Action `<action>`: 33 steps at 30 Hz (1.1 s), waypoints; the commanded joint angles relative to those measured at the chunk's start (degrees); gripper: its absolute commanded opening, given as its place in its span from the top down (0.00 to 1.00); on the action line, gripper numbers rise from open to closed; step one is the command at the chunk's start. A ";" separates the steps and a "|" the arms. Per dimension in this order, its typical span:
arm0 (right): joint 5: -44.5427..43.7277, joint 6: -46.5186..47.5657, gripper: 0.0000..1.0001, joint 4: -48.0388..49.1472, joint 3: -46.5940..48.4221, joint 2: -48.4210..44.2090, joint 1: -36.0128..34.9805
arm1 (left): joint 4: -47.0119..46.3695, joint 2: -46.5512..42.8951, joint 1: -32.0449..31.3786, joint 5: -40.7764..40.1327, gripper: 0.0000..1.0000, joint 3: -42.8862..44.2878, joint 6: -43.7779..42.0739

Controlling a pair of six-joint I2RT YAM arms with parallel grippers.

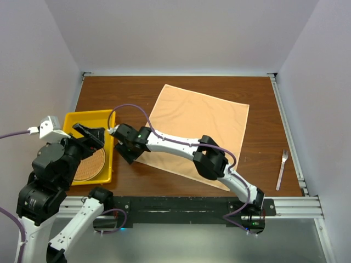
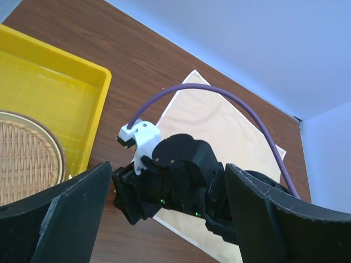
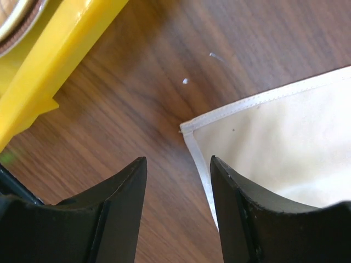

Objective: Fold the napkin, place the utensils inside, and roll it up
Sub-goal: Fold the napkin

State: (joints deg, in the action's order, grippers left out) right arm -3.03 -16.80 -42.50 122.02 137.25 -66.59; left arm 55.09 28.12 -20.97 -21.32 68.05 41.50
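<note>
hovering open and empty, right claw (image 3: pixel 178 164) over napkin (image 3: pixel 279 137) corner at 8 o'clock; left claw (image 2: pixel 167 167) open above yellow tray (image 2: pixel 55 98).

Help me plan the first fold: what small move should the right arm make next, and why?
Probably lower the right jaws and nudge them forward to close on the corner of the napkin. They stand open with that corner just ahead of the gap; the cloth lies flat, unfolded, and the fork lies well apart, so folding likely comes first.

The peach napkin (image 1: pixel 203 118) lies flat, unfolded; the silvery fork (image 1: pixel 282 169) lies apart to its right.
</note>
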 commanded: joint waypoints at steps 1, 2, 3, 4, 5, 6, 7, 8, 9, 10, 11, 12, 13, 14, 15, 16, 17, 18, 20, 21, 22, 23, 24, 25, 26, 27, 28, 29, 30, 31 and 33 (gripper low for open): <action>-0.14 1.24 0.46 -0.13 4.02 1.00 0.41 | 1.60 -1.13 0.32 -1.09 0.10 1.73 1.22; -0.31 1.50 0.47 -0.04 4.54 1.35 0.41 | 1.77 -1.05 0.32 -1.09 0.10 1.73 1.13; -0.31 1.42 0.48 -0.13 4.89 2.05 0.41 | 1.77 -0.87 0.32 -1.09 0.10 1.82 1.04; -0.31 1.42 0.48 -0.30 5.33 2.40 0.41 | 2.04 -0.70 0.32 -1.09 0.10 1.91 0.87; -0.40 1.59 0.51 -0.48 6.12 2.84 0.41 | 1.95 -0.70 0.32 -1.09 0.10 1.91 0.78; -0.49 1.59 0.52 -0.65 6.39 3.20 0.32 | 2.04 -0.44 0.32 -1.09 0.10 1.91 0.69; -0.40 1.68 0.53 -0.65 6.57 3.63 0.40 | 1.95 -0.35 0.32 -1.18 0.10 1.91 0.52; -0.40 1.77 0.54 -0.74 6.65 3.81 0.32 | 1.86 -0.17 0.32 -1.18 0.10 1.91 0.52; -0.92 1.85 0.55 -0.57 6.48 3.90 0.32 | 1.69 0.00 0.32 -1.18 0.09 1.82 0.08; -1.10 1.94 0.55 -0.57 6.48 4.25 0.14 | 1.34 0.18 0.32 -1.00 0.09 1.82 -0.01; -1.10 2.12 0.56 -0.48 6.39 4.51 0.05 | 1.16 0.27 0.32 -1.00 0.09 1.82 -0.36; -1.36 2.21 0.56 -0.65 6.39 4.78 0.05 | 1.16 0.53 0.32 -0.92 0.09 1.82 -0.45; -1.45 2.38 0.56 -0.65 6.48 5.22 -0.03 | 1.07 0.71 0.32 -0.83 0.09 1.73 -0.54; -1.54 2.56 0.56 -0.74 6.39 5.31 -0.21 | 1.07 0.80 0.32 -0.83 0.09 1.65 -0.71; -1.80 2.73 0.56 -0.74 6.39 5.66 -0.38 | 0.98 0.80 0.32 -0.83 0.09 1.65 -0.80; -3.20 3.00 0.56 -0.65 6.30 5.83 -0.82 | 0.90 0.80 0.32 -0.74 0.09 1.56 -0.89; -4.17 3.26 0.56 -0.91 6.13 6.36 -1.00 | 0.98 0.80 0.32 -0.65 0.09 1.56 -0.89; -4.88 3.52 0.57 -1.00 5.95 6.62 -1.44 | 0.98 0.80 0.32 -0.65 0.09 1.56 -0.98; -7.51 3.88 0.62 -0.92 5.08 7.33 -2.14 | 0.90 0.80 0.32 -0.74 0.09 1.64 -1.06; -8.22 4.05 0.65 -0.83 4.64 7.50 -2.32 | 0.98 0.71 0.23 -0.83 0.09 1.65 -1.07; -8.74 3.97 0.73 -0.74 3.85 7.42 -2.58 | 0.98 0.71 0.23 -0.83 0.09 1.65 -1.07; -8.92 3.79 0.76 -0.65 3.58 7.42 -2.50 | 1.07 0.62 0.32 -0.74 0.09 1.65 -1.24; -9.19 3.70 0.79 -0.74 3.49 7.07 -2.58 | 0.98 0.62 0.23 -0.65 0.09 1.65 -1.24; -9.28 3.61 0.82 -0.74 3.67 6.80 -2.50 | 0.98 0.71 0.23 -0.48 0.09 1.56 -1.15; -9.10 3.61 0.87 -1.26 4.02 6.45 -2.49 | 0.98 0.71 0.32 -0.39 0.09 1.38 -1.15; -9.19 3.61 0.89 -1.79 4.80 5.75 -2.49 | 0.81 0.80 0.23 -0.30 0.09 1.12 -1.15; -9.28 3.44 0.90 -2.41 6.81 5.31 -2.23 | 0.37 0.88 0.32 0.14 0.09 0.86 -1.33; -9.28 3.18 0.94 -3.46 7.61 4.61 -2.06 | -0.15 1.06 0.23 0.49 0.09 -0.10 -1.68; -8.76 2.91 0.95 -3.81 8.14 2.60 -1.71 | -1.29 1.23 0.32 1.10 0.08 -0.63 -1.77; -7.97 1.61 0.97 -3.82 7.71 1.02 -0.49 | -1.91 1.50 0.32 1.37 0.08 -1.25 -1.94; -3.77 0.02 1.00 -2.24 5.18 -2.41 1.62 | -4.19 3.08 0.32 2.33 0.08 -3.09 -2.47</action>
State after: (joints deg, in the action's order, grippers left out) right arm -10.66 -14.15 -44.36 127.02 142.58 -68.05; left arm 55.90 28.42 -20.97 -20.88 67.48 40.86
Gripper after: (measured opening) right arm 0.073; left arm 0.916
